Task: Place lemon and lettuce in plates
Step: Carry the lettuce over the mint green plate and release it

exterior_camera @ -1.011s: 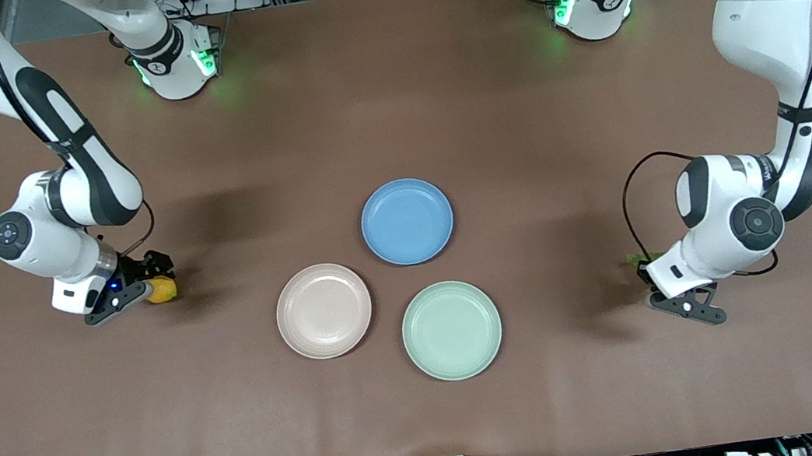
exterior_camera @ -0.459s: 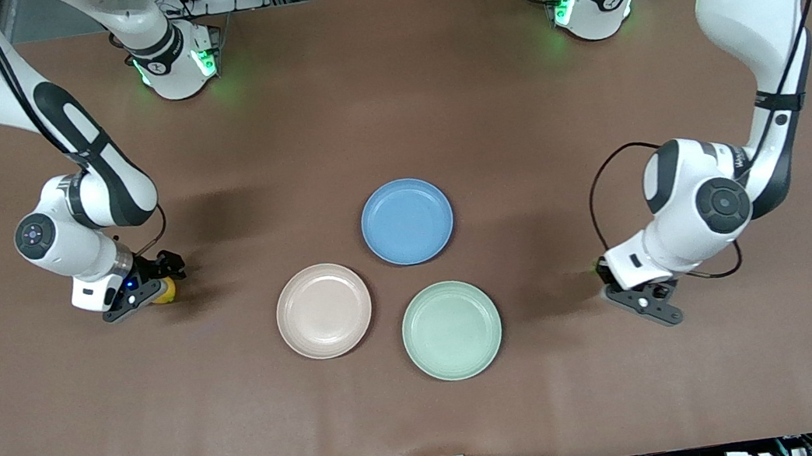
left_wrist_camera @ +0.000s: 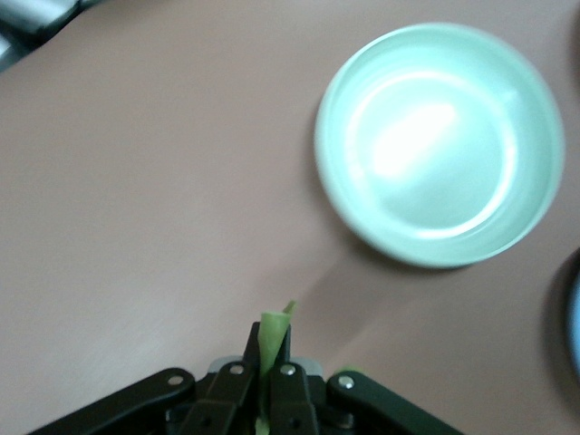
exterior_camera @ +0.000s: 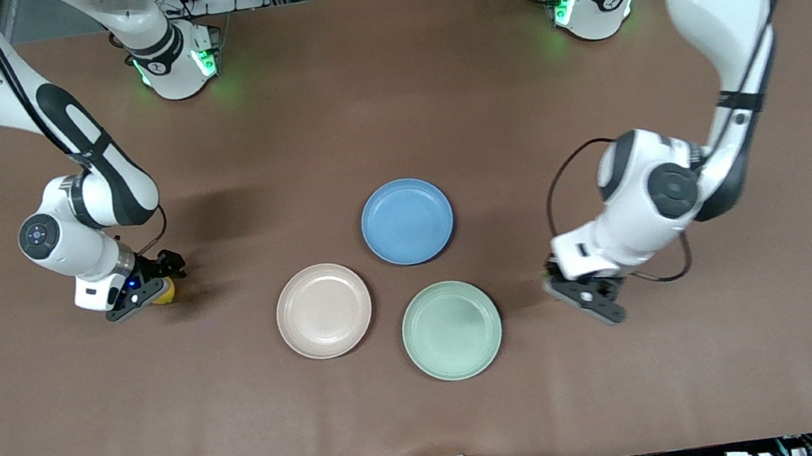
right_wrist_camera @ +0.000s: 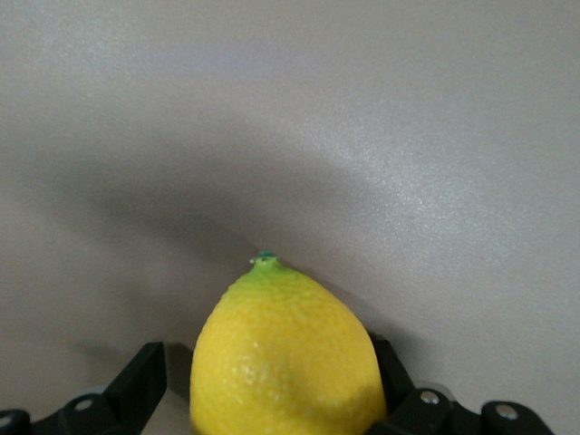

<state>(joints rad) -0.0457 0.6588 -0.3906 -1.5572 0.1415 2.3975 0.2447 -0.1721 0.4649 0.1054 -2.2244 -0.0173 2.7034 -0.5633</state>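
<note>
The yellow lemon (exterior_camera: 165,293) with a greenish tip (right_wrist_camera: 285,353) lies on the brown table toward the right arm's end. My right gripper (exterior_camera: 146,293) (right_wrist_camera: 267,367) stands open around it, one finger apart from its skin. My left gripper (exterior_camera: 581,291) (left_wrist_camera: 270,349) is shut on a thin strip of the green lettuce (left_wrist_camera: 272,328) and hangs over the table beside the mint green plate (exterior_camera: 412,337) (left_wrist_camera: 331,172). In the front view the lettuce is hidden under the hand. The beige-pink plate (exterior_camera: 288,318) sits beside the mint one, with nothing on either.
A blue plate (exterior_camera: 407,221) sits farther from the front camera than the two pale plates, touching neither. The brown table cover (exterior_camera: 431,421) stretches wide around all three plates.
My left arm has carried the lettuce from the left arm's end of the table toward the mint green plate. The right arm shifted slightly; its gripper stays open around the lemon.
</note>
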